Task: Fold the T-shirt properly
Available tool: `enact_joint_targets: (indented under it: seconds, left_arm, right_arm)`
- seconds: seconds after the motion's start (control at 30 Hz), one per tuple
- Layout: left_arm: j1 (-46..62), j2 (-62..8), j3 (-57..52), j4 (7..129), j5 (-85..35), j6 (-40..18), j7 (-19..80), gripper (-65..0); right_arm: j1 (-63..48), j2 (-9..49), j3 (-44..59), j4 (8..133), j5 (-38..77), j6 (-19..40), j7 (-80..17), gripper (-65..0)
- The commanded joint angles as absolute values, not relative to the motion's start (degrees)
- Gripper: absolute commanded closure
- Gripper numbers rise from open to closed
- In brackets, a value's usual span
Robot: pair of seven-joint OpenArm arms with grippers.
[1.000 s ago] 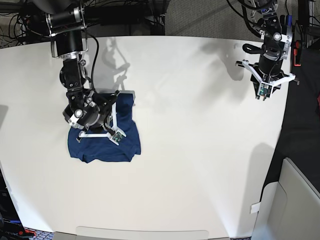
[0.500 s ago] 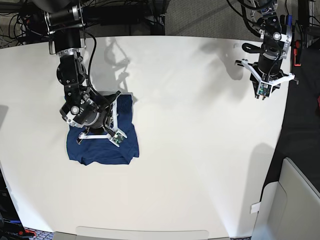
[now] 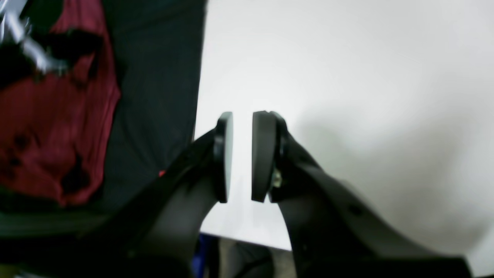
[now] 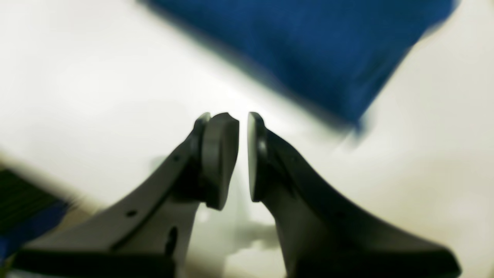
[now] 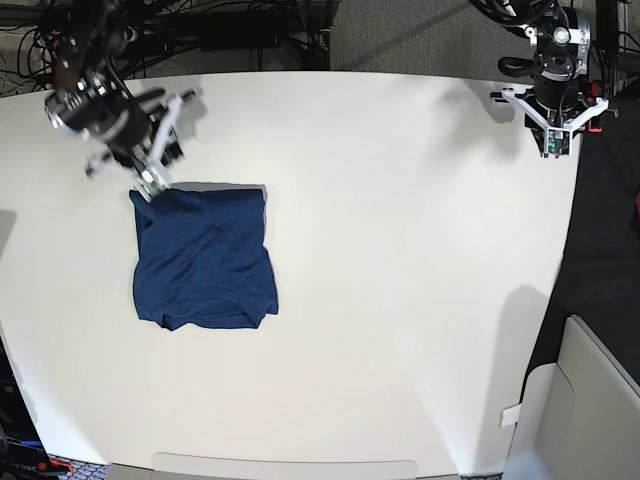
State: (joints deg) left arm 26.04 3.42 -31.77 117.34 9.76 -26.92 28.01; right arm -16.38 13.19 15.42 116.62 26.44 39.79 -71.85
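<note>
1. Right gripper (image 5: 150, 185): upper left of the base view, raised over the table (image 5: 400, 300), just above the top left corner of the shirt. In its wrist view the pads (image 4: 218, 158) stand a narrow slit apart with nothing between them; picture blurred.
2. T-shirt (image 5: 203, 258): dark navy, folded into a rough rectangle, lying flat on the white table at left centre of the base view; lower edge slightly rumpled. Nothing touches it.
3. Left gripper (image 3: 242, 156): upper right corner of the base view, at the table's far right edge, well apart from the shirt. Pads nearly together, a thin gap, empty.
4. Reddish-maroon cloth (image 3: 54, 116): left side of the left wrist view, off the table, blurred.
</note>
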Motion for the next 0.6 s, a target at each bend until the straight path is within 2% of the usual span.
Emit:
enact_joint_targets:
  seconds: [0.0, 0.13, 0.27, 0.37, 0.47, 0.57]
  left_arm:
    - [26.51, 4.18, -33.19, 118.37, 9.54, -26.51, 27.3, -7.1]
    - [27.82, 7.16, -35.82, 118.46, 9.54, -26.51, 27.38, -7.1]
    - [32.13, 7.69, -36.53, 118.46, 9.54, -26.51, 27.38, -7.0]
    - [35.82, 7.69, -36.35, 118.37, 9.45, -26.51, 27.47, -6.6]
    - [38.73, 7.69, -36.09, 118.2, 9.45, -26.51, 27.47, -1.1]
    - [41.19, 7.87, -35.21, 117.58, 9.45, -26.51, 27.47, 0.0]
  right_arm:
    - [-17.54, 14.55, 17.36, 117.67, 30.64, 40.0, -70.37, -8.2]
    - [-24.92, 16.92, 23.25, 117.67, 44.44, 40.0, -70.37, -8.2]
    - [-33.45, 18.59, 28.7, 117.49, 52.88, 40.0, -70.37, -8.2]
    - [-40.4, 18.24, 32.4, 117.14, 53.49, 40.0, -70.37, -8.2]
    - [-46.46, 17.71, 33.36, 115.65, 53.32, 40.0, -70.37, -8.2]
    - [-49.71, 17.27, 33.27, 112.48, 49.36, 40.0, -70.29, -8.2]
